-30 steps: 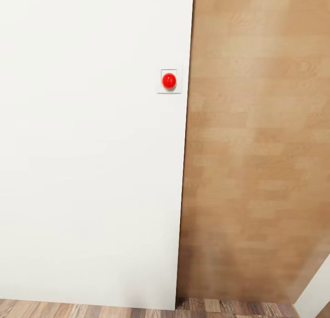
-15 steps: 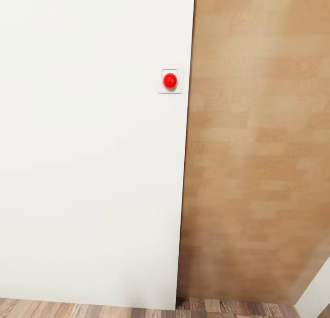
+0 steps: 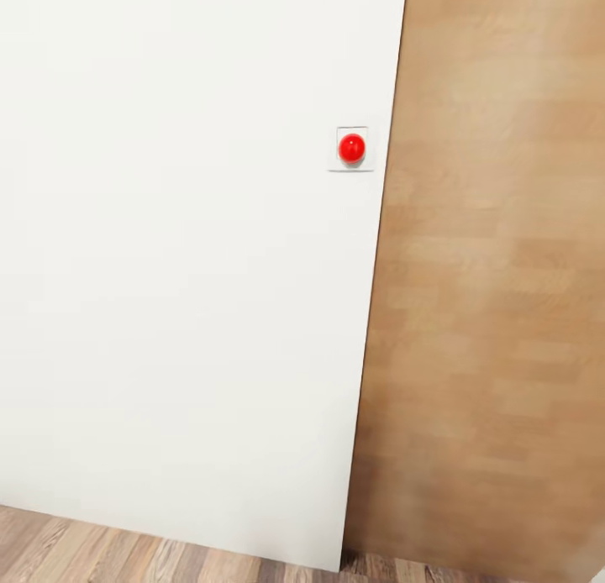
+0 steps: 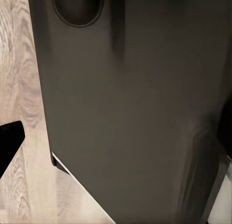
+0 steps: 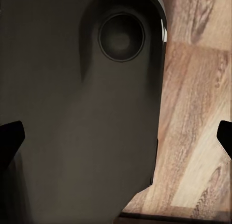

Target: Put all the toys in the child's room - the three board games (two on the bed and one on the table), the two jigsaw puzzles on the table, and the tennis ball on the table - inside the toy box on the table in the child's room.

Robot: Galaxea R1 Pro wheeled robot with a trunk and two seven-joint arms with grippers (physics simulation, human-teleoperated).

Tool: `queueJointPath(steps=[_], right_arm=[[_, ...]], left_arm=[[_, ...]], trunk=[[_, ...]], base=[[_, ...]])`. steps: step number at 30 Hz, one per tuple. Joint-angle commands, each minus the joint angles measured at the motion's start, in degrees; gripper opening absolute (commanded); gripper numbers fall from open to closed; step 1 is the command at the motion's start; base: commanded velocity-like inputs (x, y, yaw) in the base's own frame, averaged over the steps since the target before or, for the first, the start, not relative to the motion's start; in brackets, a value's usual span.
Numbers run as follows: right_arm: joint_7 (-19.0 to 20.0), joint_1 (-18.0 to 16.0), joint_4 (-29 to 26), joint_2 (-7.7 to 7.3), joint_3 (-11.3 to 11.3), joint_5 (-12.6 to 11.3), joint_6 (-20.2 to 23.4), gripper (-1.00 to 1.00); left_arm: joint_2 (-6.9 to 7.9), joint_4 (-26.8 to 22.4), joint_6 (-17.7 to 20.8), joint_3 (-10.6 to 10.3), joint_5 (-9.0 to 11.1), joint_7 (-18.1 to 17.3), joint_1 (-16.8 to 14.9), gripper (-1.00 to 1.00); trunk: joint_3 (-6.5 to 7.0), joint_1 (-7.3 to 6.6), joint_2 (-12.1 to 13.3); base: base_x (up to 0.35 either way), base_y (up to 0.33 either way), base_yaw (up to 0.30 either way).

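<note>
Head view: a smooth white wall panel (image 3: 185,264) takes up the left and centre. A small square white plate carries a glossy red round button (image 3: 352,147), set close to the panel's right edge. Right of that edge is a light brown wooden surface (image 3: 496,314) with a blurred block grain. A strip of darker wood-plank floor (image 3: 126,554) runs along the bottom. No writing or label is legible. No toy, toy box or table is in this view; the task's things cannot be located from these pictures.

Left wrist view: a large dark matte body panel of the robot (image 4: 135,103), with a round recess near one corner, lies close to the camera. Beside it is pale wood-grain floor (image 4: 24,79). Two black fingertips enter at opposite frame edges, spread wide.

Right wrist view: a dark rounded body panel (image 5: 82,117) with a circular recess. Brown wood-grain floor (image 5: 193,117) alongside. Two black fingertips (image 5: 10,137) sit at opposite frame edges, spread wide, nothing between them.
</note>
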Motion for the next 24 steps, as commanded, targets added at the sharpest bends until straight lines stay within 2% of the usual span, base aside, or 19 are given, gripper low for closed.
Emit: queueJointPath(steps=[1,24], right_arm=[[-0.01,0.01,-0.05,-0.01,0.10,-0.01,0.01,1.00],[-0.05,0.01,-0.04,-0.08,0.12,0.16,0.02,1.00]], left_arm=[[-0.02,-0.11,0.00,0.00,0.02,0.01,0.06,1.00],[-0.12,-0.13,0.02,-0.01,0.05,0.01,0.20,1.00]], trunk=[[-0.04,0.00,-0.02],[-0.04,0.00,-0.02]], base=[[0.000,0.000,0.269],[0.000,0.000,0.287]])
